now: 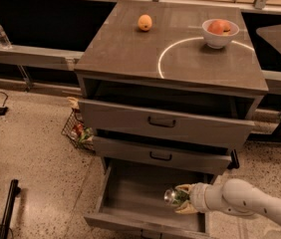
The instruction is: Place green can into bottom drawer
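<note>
While the bottom drawer (130, 195) stands pulled out, the gripper (181, 199) clamps the green can (170, 196) near its right wall, apparently above the floor. Bare floor extends leftward.

Gripper (183, 199) over matt drawer (130, 195); shiny can (171, 196)

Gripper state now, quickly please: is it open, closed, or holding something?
The gripper is closed on the green can, over the right part of the open bottom drawer.
</note>
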`<move>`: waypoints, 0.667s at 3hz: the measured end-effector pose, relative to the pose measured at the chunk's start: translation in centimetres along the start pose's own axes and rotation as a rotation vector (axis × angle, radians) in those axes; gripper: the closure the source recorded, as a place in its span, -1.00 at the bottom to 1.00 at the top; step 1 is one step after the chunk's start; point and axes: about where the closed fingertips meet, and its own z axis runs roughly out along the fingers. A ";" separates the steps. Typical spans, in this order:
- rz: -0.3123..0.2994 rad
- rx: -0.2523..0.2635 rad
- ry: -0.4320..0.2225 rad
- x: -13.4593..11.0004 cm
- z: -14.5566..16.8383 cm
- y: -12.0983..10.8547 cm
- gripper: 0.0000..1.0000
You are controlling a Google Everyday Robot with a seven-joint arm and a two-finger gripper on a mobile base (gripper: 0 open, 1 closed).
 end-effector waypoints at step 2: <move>-0.038 0.003 0.020 3.1 9.1 0.1 1.00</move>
